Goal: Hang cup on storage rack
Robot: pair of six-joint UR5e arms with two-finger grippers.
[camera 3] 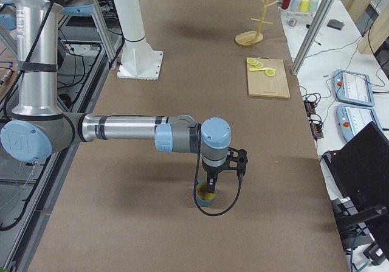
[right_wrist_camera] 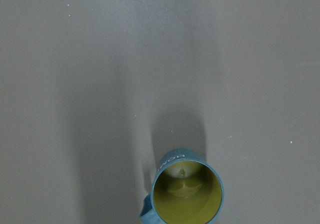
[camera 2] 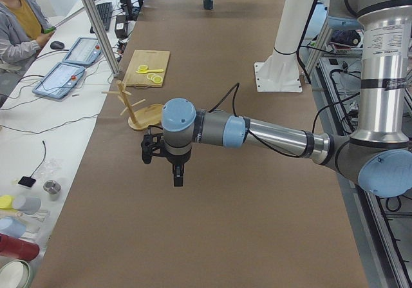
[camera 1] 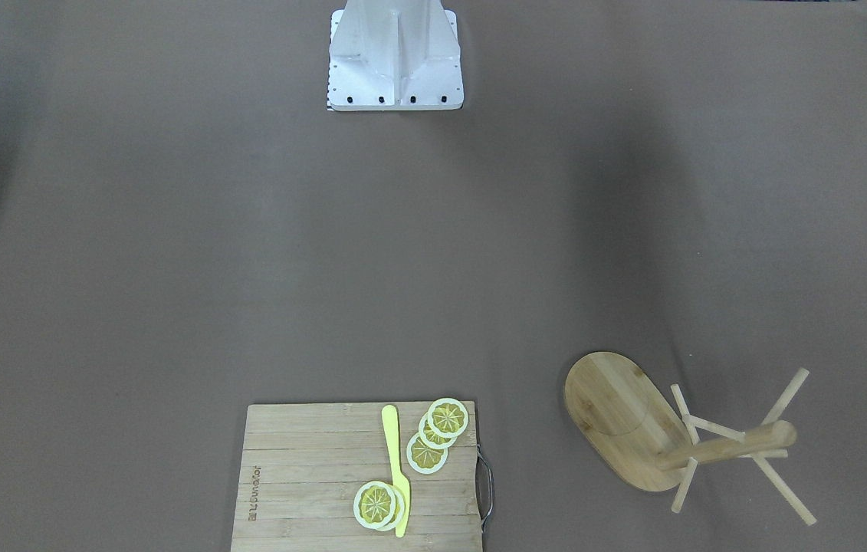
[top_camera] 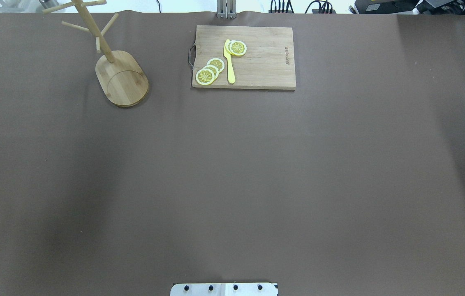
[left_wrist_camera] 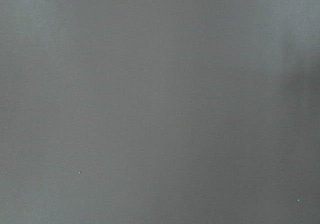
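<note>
The teal-blue cup (right_wrist_camera: 187, 193) with a yellowish inside stands upright on the brown table at the bottom of the right wrist view, handle to the lower left. In the exterior right view my right gripper (camera 3: 208, 188) hangs just over the cup (camera 3: 203, 199); I cannot tell whether it is open or shut. The cup shows small at the far end in the exterior left view (camera 2: 208, 1). The bamboo storage rack (top_camera: 122, 80) stands at the far left, its pegs bare; it also shows in the front view (camera 1: 625, 414). My left gripper (camera 2: 177, 175) hovers above bare table near the rack (camera 2: 132, 107); its state is unclear.
A slatted cutting board (top_camera: 265, 61) with lemon slices (top_camera: 209, 70) and a yellow knife (top_camera: 229, 61) lies at the far middle. The robot's base plate (top_camera: 224, 289) is at the near edge. Operators' desks with devices (camera 3: 352, 95) line the far side.
</note>
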